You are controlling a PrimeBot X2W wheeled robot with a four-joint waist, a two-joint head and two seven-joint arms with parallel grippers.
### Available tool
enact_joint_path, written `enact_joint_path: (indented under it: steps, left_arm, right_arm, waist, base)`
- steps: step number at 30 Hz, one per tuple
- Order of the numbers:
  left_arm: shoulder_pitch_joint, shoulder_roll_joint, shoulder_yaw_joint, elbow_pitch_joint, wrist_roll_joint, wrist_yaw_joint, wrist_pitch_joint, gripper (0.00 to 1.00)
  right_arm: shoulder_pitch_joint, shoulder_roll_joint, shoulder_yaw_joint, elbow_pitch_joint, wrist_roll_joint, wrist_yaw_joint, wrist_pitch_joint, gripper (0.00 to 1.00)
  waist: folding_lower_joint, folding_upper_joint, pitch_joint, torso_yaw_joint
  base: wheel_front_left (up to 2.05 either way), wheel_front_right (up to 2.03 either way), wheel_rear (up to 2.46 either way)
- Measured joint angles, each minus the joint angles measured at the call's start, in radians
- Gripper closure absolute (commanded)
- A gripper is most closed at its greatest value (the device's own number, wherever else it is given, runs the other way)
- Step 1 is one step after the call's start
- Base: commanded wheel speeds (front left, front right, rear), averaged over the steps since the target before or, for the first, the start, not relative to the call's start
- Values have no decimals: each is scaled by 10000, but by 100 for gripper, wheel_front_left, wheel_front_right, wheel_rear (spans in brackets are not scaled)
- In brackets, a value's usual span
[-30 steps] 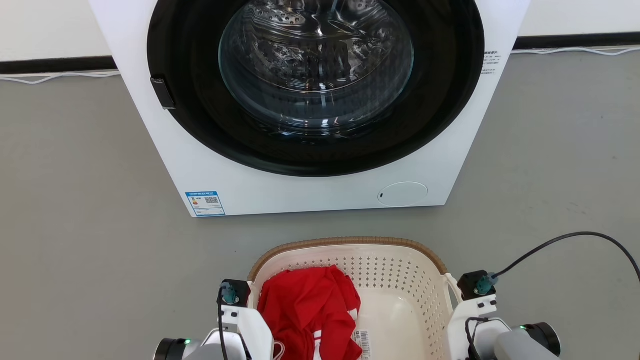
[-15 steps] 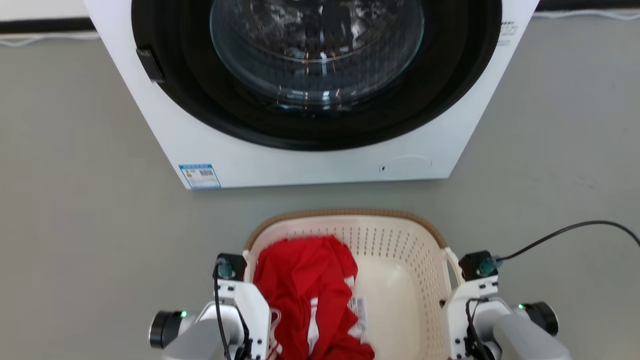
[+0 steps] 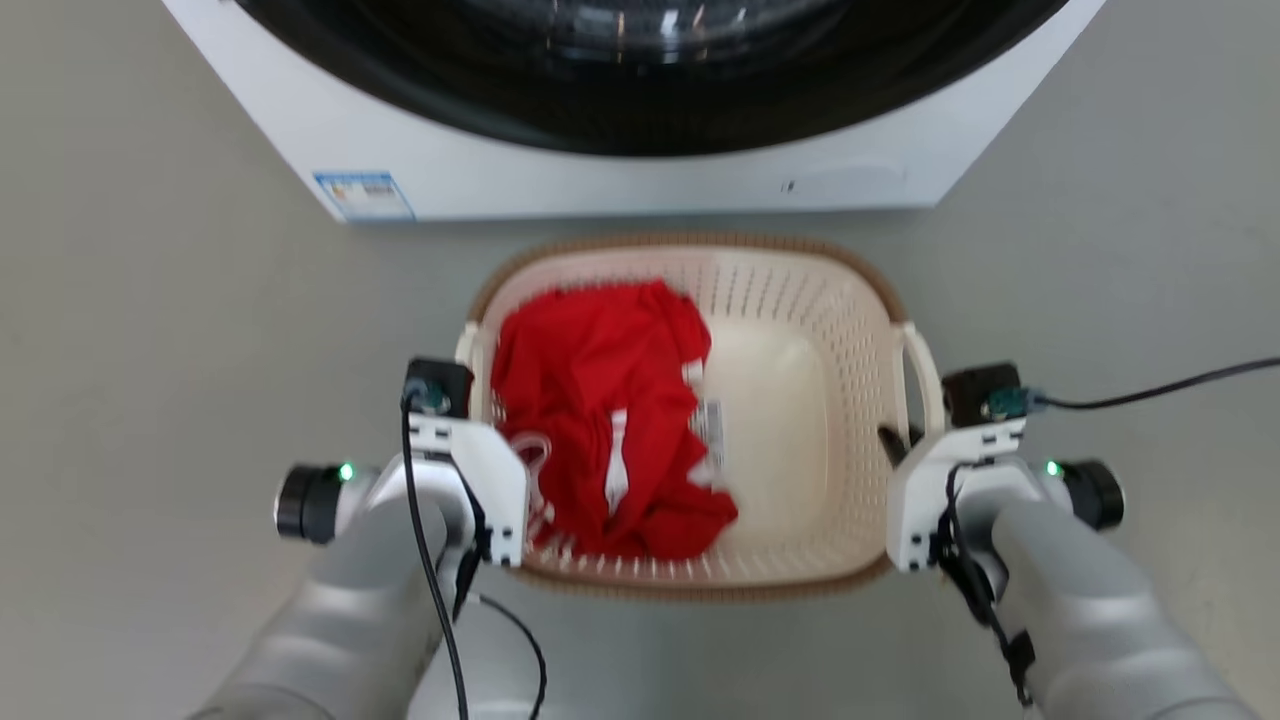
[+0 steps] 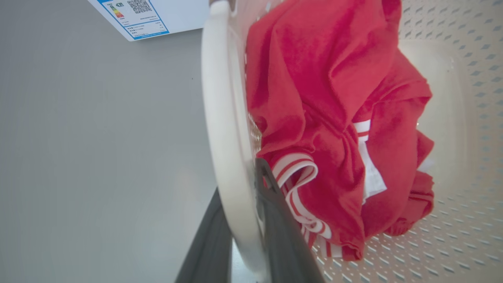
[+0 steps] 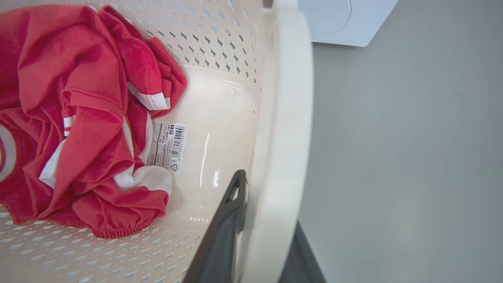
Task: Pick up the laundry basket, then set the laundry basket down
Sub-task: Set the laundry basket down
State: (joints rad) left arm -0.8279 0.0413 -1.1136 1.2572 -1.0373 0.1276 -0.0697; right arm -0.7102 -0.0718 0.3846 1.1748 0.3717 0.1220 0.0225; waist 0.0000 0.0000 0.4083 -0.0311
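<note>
The left gripper (image 4: 239, 179) is pinching the laundry basket (image 3: 780, 290) by its white loop handle (image 4: 220, 118). One dark finger is pressing the handle's outer face and the other its inner face, so the jaws are standing narrow, no wider than the plastic between them. The right gripper (image 5: 269, 200) is doing the same at the opposite handle (image 5: 287, 98), with one finger inside the loop, one outside, and both closed against it.

In the head view the basket is sitting at the centre. The left gripper is clamping it at 9 o'clock and the right at 3 o'clock. The washing machine (image 3: 620, 180) is standing at 12 o'clock, just beyond the brown rim. Whether the basket is resting on the grey floor (image 3: 150, 300) or hanging clear of it, I cannot tell.

A red garment (image 3: 600, 400) with white stripes is lying crumpled in the 9 o'clock half of the basket. It is partly covering a white barcode sticker (image 5: 169, 146) on the basket's floor. The sticker is showing a barcode, a row of digits and a small recycling triangle, but the print is too small to read. A blue-bordered label (image 4: 133, 15) is sticking to the machine's front at about 11 o'clock from the basket. It is carrying a QR code and a coloured arrow chart, and its text is also too small to read.
</note>
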Motion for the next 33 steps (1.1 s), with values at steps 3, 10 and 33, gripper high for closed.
enact_joint_path:
  steps: [3,10,33]
  left_arm:
    - [-463,40,13,40,23,15,-203,100]
    - [-1451,98,142,102,163,117,-809,100]
    - [-3341,-15,349,199,324,140,-1695,100]
  right_arm:
    - [-456,-2,-12,81,0,0,-355,100]
    - [-1534,-15,-102,424,-19,0,-1074,100]
    - [-3469,-23,-1866,1198,-1363,13,-2564,100]
  waist:
    - [0,0,630,43]
    - [0,0,2078,193]
    - [0,0,4748,678]
  base:
    - [0,0,0]
    - [0,0,0]
    - [0,0,0]
